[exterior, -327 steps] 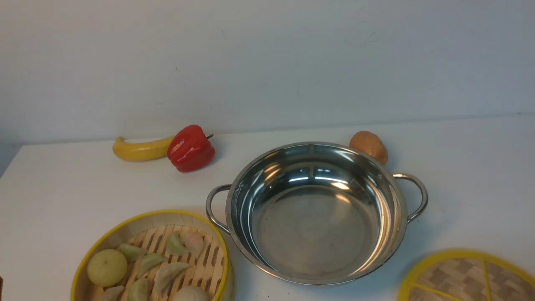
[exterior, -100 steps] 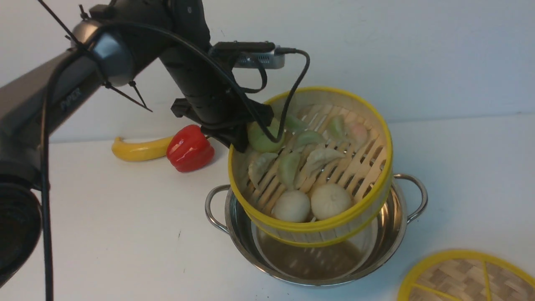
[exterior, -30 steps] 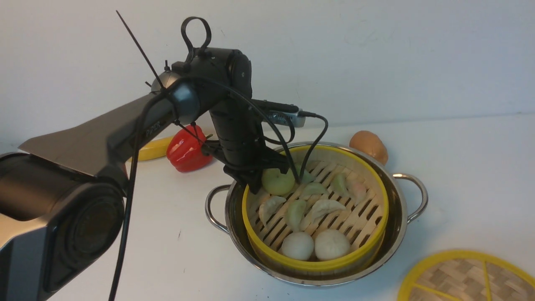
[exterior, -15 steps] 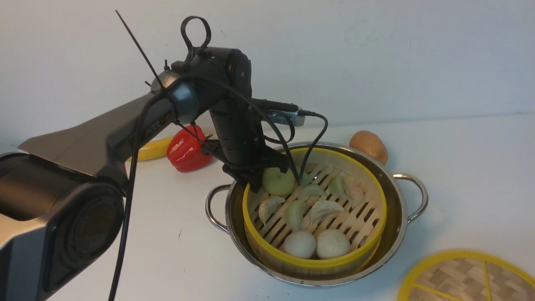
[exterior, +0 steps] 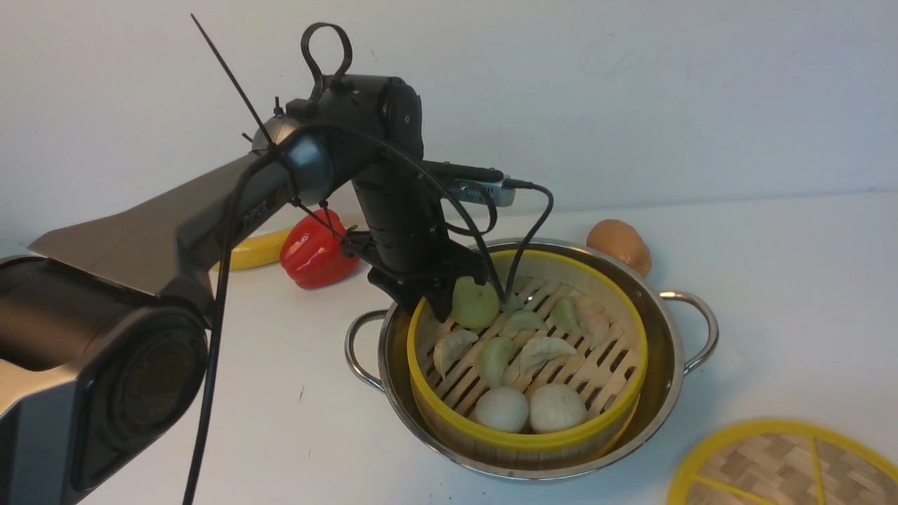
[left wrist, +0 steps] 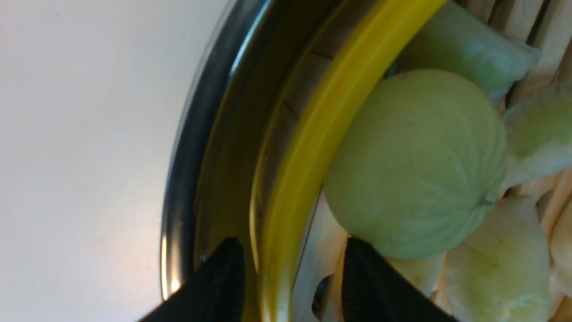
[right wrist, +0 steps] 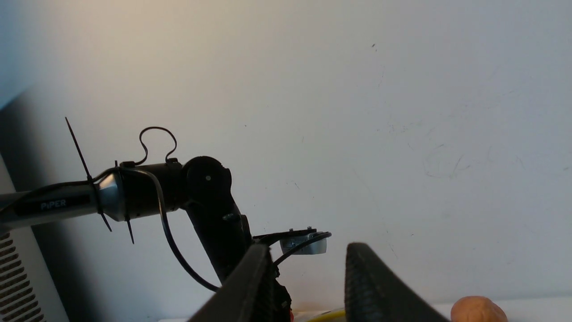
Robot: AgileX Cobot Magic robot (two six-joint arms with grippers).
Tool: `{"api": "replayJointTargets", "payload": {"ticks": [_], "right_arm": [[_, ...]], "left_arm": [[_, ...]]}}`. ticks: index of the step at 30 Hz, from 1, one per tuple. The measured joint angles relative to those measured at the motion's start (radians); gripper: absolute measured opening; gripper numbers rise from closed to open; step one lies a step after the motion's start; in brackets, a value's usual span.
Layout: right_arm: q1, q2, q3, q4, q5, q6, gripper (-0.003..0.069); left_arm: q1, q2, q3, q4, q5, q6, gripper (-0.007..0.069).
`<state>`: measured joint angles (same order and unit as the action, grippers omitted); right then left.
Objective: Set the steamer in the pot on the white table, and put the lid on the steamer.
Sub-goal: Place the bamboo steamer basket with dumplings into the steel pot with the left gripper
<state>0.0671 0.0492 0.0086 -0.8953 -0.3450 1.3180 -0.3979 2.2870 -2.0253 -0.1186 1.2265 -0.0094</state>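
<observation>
Front view, steamer: the round bamboo steamer with a yellow rim and slatted floor (exterior: 519, 440) sits inside the pot, its rim standing above the pot's edge.
Front view, pot: the wide, shiny stainless-steel pot with two looped side handles (exterior: 665, 351) stands on the plain white desk (exterior: 772, 280).
Front view, contents: a pale green bun (exterior: 476, 303), several dumplings and two white buns (exterior: 500, 410) lie on the slats.
Front view, lid: the flat woven bamboo lid with a yellow rim and spokes (exterior: 765, 463) lies on the desk to the right of the pot, apart from it and partly cut off by the frame.
Front view, left pincer: the black left pincer (exterior: 438, 305) points down at the steamer's far-left rim, beside the green bun.
Front view, background: a red bell pepper (exterior: 316, 252) and a yellow banana (exterior: 256, 251) lie behind the left arm; a brown rounded object (exterior: 619, 244) sits just behind the pot.
Left wrist view, left pincer: released; its two dark fingers (left wrist: 223, 286) straddle the yellow rim, one outside over the pot wall, one inside, with a gap on each side.
Left wrist view, bun: the green bun lies against the inner rim, close to the inner finger.
Right wrist view, right pincer: the right pincer (right wrist: 308, 250) is raised and faces the wall, its jaws apart with nothing between them.
Right wrist view, beyond: the left arm (right wrist: 178, 192) and the brown rounded object show past the fingers.
</observation>
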Motion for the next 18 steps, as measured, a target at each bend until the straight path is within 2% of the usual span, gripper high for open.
{"api": "replayJointTargets", "payload": {"ticks": [9, 14, 17, 18], "right_arm": [[0.000, 0.000, 0.000, 0.000, 0.000, 0.000, 0.0244], [0.000, 0.001, 0.000, 0.000, 0.001, 0.000, 0.0244], [0.000, 0.009, 0.000, 0.000, 0.005, 0.000, 0.0244], [0.000, 0.013, 0.000, 0.000, 0.007, 0.000, 0.0244]], "left_arm": [[0.000, -0.015, -0.168, 0.010, 0.001, 0.000, 0.0301], [0.000, -0.073, -0.229, 0.074, -0.001, 0.000, 0.0301], [0.000, -0.145, -0.232, 0.137, -0.001, 0.000, 0.0265], [0.000, -0.174, -0.232, 0.160, 0.000, -0.002, 0.0227]]}}
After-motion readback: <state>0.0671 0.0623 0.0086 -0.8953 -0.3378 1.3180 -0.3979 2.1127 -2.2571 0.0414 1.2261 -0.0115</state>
